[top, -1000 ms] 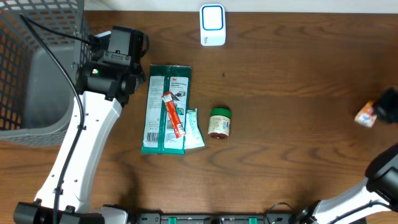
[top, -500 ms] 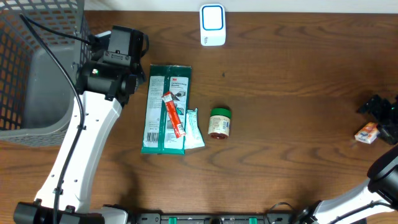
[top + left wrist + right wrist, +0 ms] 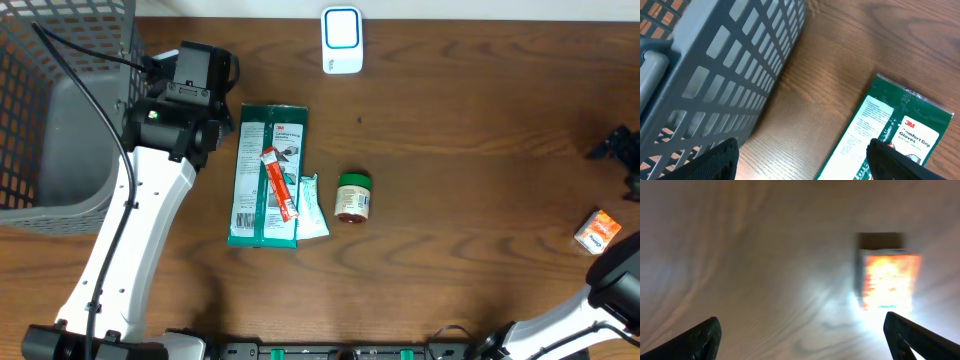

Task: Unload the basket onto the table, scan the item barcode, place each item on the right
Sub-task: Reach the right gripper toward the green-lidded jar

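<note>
Right gripper (image 3: 620, 150): spread wide, empty | orange box (image 3: 597, 232): flat on table (image 3: 480, 200), apart | left gripper (image 3: 802, 160): open, near basket (image 3: 715, 75)

We're seeing a dark brown wood-grained tabletop (image 3: 480, 200), a green glove packet (image 3: 250, 200) with white print, a red sachet (image 3: 279, 184), a green-lidded jar (image 3: 353, 196) with a pale label, an orange-and-white box (image 3: 597, 231), a white scanner (image 3: 342, 40) ringed in blue, and a grey basket (image 3: 20, 150) with grid-patterned walls.
</note>
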Controlling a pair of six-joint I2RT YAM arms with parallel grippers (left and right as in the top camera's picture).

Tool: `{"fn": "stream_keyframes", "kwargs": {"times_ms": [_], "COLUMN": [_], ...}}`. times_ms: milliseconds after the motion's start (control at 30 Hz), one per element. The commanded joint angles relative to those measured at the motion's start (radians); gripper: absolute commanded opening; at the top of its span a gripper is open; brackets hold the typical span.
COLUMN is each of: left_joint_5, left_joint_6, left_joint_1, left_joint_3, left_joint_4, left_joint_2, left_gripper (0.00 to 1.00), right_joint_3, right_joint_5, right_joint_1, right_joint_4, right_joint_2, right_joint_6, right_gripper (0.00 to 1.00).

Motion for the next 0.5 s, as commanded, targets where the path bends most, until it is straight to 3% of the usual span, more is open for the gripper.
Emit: {"fn": "stream_keyframes", "kwargs": {"times_ms": [0,467], "left_joint_5": [-0.016,-0.016], "left_joint_6": [0.013,0.013], "left_joint_1": [0.002,0.002], "left_joint_3": [-0.005,-0.005], "left_joint_4": [-0.003,-0.003], "left_joint_2": [0.005,0.005], "left_gripper": [0.82,0.82], "right_joint_3": [-0.002,-0.071], "right_joint_5": [-0.278,-0.318], "right_joint_1": [0.036,0.294], "right_joint_4": [-0.022,-0.056], "right_joint_2": [-0.005,-0.005], "right_joint_6": [-0.087,-0.104], "right_gripper": [0.99,0.99]}}
